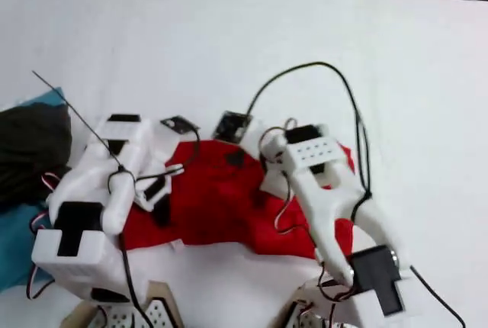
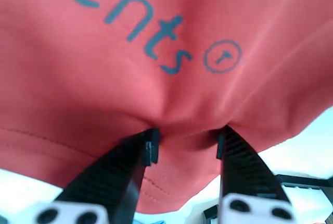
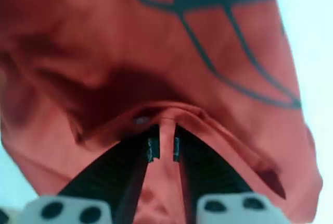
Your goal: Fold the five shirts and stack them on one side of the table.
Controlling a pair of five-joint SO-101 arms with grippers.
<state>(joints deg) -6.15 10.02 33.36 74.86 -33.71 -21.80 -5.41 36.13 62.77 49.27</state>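
Pinching a fold of the red shirt [image 1: 221, 206], the right hand [image 3: 162, 148] is clamped tight; the left hand [image 2: 184, 143] presses spread-fingered on its other end. It lies crumpled on the desk [image 1: 305, 30], under both.

A red shirt [image 1: 221, 206] lies crumpled on the white bench [image 1: 229, 46], in the lower middle of the frame. The first arm [image 1: 99, 183] is white and sits at the lower left, with its end over the left side of the red shirt. The second arm [image 1: 328, 191], white too, comes up from the lower right and bends over the shirt's right side. A thin black cable [image 1: 320, 65] makes a big loop above it. At the left edge, a dark shirt [image 1: 30, 145] lies on a blue shirt [image 1: 11, 244].
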